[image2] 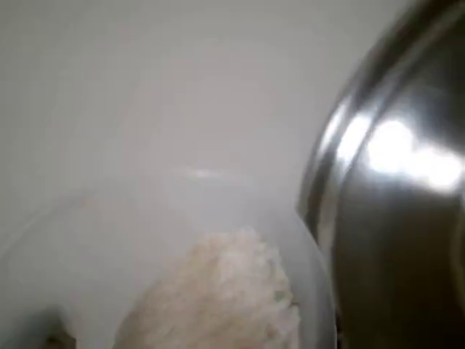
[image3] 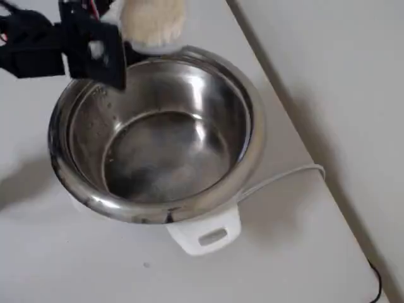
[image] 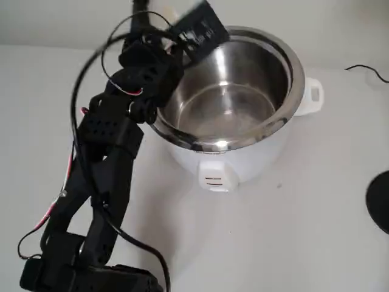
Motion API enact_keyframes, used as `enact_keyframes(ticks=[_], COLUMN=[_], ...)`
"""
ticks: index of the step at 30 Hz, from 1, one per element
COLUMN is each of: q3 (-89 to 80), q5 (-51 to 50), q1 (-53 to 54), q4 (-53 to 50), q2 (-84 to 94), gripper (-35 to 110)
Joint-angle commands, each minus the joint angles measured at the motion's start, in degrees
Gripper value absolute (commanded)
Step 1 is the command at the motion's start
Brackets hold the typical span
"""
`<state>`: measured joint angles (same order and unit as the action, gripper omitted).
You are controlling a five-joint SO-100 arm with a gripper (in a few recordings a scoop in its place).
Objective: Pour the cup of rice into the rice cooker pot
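Gripper (image3: 136,38) has the cup (image3: 151,25) clamped right at the rice cooker pot (image3: 252,136) rim in the overhead view. Wrist view gets the rice (image2: 225,298) heaped inside; fixed view mostly just catches the black arm (image: 109,164).

One rice cooker pot (image3: 158,132), steel, seated in one white cooker body (image: 243,164). Two side handles on that body, at 6 o'clock (image3: 205,235) in the overhead view and at the bottom in the fixed view. One cup (image2: 131,247), holding one heap of rice (image2: 225,298). One white cable (image3: 284,177). One dark object (image: 380,201) at 4 o'clock, possibly round.
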<state>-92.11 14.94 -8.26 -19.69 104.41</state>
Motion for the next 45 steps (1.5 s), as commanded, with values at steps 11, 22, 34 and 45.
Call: enact_keyframes(ticks=[11,22,34,45], q3=[13.27,14.59,14.59,23.91], q5=[-39.20,-55.90,-61.61,-13.89], q1=[0.79,4.31,3.16,-8.96], q4=[-9.32,-15.29,-18.02,-20.04], q2=[3.43,1.93,1.14,0.70], gripper=[20,20,19,19])
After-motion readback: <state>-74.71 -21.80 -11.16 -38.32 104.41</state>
